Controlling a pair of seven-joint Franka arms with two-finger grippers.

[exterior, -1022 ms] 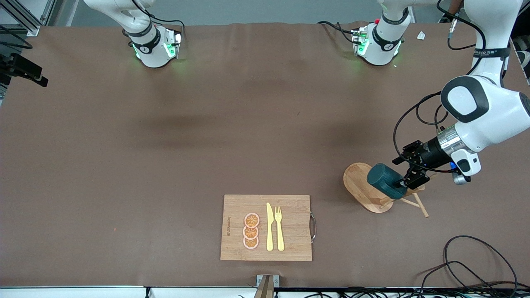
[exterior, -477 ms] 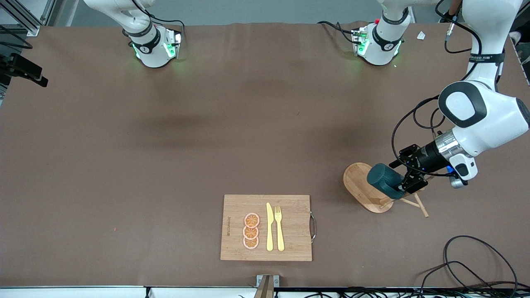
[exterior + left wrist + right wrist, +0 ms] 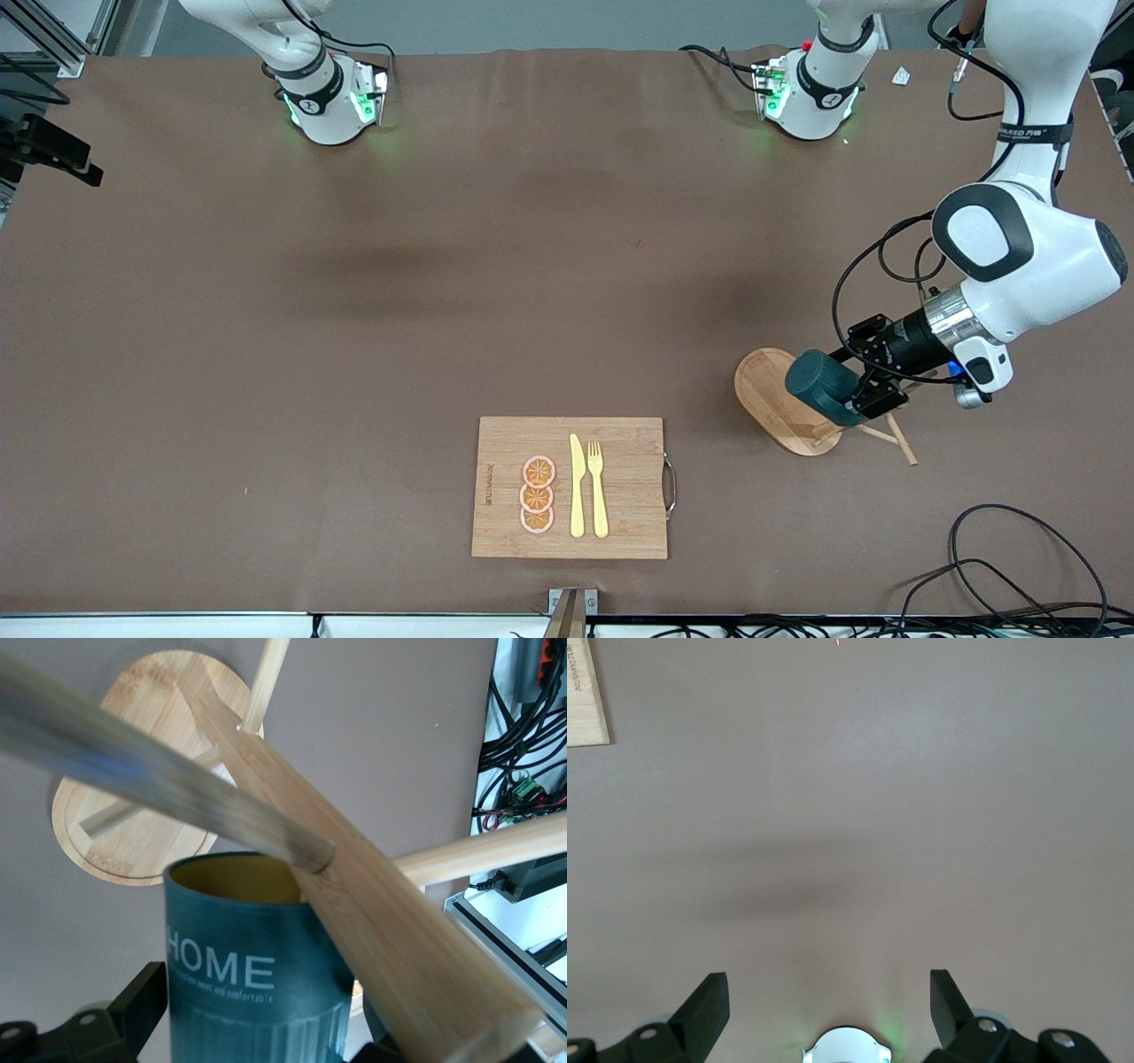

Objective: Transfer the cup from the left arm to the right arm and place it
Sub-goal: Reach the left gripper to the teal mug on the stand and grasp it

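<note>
A brown mat covers the whole table (image 3: 496, 266), with both robot bases standing along the edge farthest from the front camera. Toward the left arm's end stands a wooden peg rack (image 3: 788, 403) on an oval base, and nearer the front camera, about mid-table, lies a bamboo cutting board (image 3: 620, 532) carrying three orange slices (image 3: 537, 494), a yellow knife (image 3: 577, 486) and a yellow fork (image 3: 598, 487).

The left gripper (image 3: 873, 388) is at the rack, its fingers just starting to close around the dark teal cup (image 3: 822, 385). The cup lies tilted, bottom toward the right arm's end, over the rack's base. In the left wrist view the cup (image 3: 252, 974), printed "HOME", sits between the dark fingers (image 3: 133, 1010), and one peg (image 3: 168, 784) of the rack (image 3: 354, 904) pokes right into its yellowish mouth.

The right gripper (image 3: 829, 992) hangs over bare mat, jaws spread wide and holding nothing; that arm is waiting.

By my reckoning this is the pick-up step: the cup is not yet gripped or free of its peg. The next move calls for gripping the cup and drawing it back along the peg's line until the rim clears it, then carrying it toward mid-table where the right arm can take it. Pulling off-axis could snag the rim and tip the rack.
</note>
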